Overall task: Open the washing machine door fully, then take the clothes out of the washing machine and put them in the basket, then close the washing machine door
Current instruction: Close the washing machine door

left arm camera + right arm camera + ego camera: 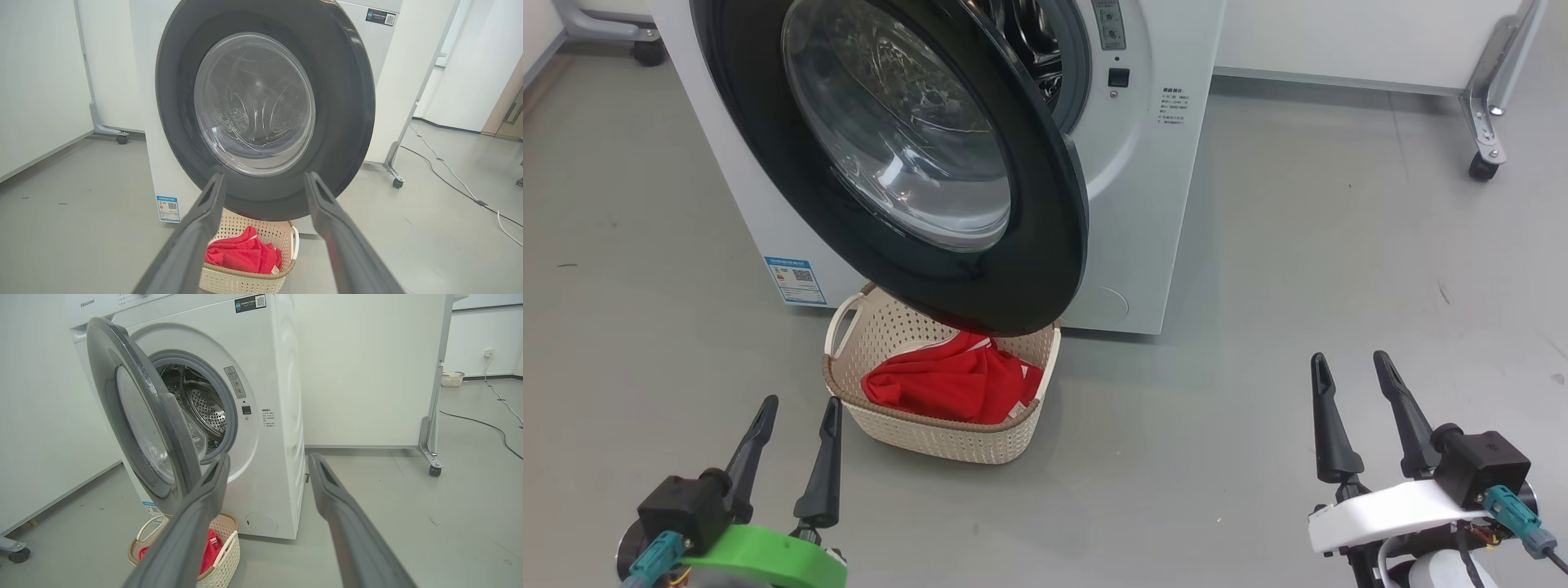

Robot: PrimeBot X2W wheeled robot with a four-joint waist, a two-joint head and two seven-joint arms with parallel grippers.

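Left gripper sits low at the near left of the floor in my head view. Its fingers point up toward the basket, and the jaws are spread wide with nothing between them. Right gripper is at the near right, well apart from everything, jaws equally wide and holding nothing.

The washing machine stands at the far side of the floor. The washing machine door is swung out from the front on its left-hand hinge, about half open, with a glossy black ring and a clear glass bowl. From the right wrist I see the gap between door and grey seal, with the perforated drum showing through it.

The basket is on the floor just in front of the machine's lower front, under the door's bottom edge. In my head view the door's rim overlaps the basket's far rim. The clothes lie heaped inside it, red with a bit of white trim, reaching about to the brown rim band.

A blue label is at the machine's lower left front corner, just beyond the basket's left handle.

From the left wrist I look between my own fingers straight at the door's glass, with the basket and the red heap below.

A castor of a white panel's frame is at the far right. A cable trails across the floor on that side. A second cream basket stands far off by the wall.
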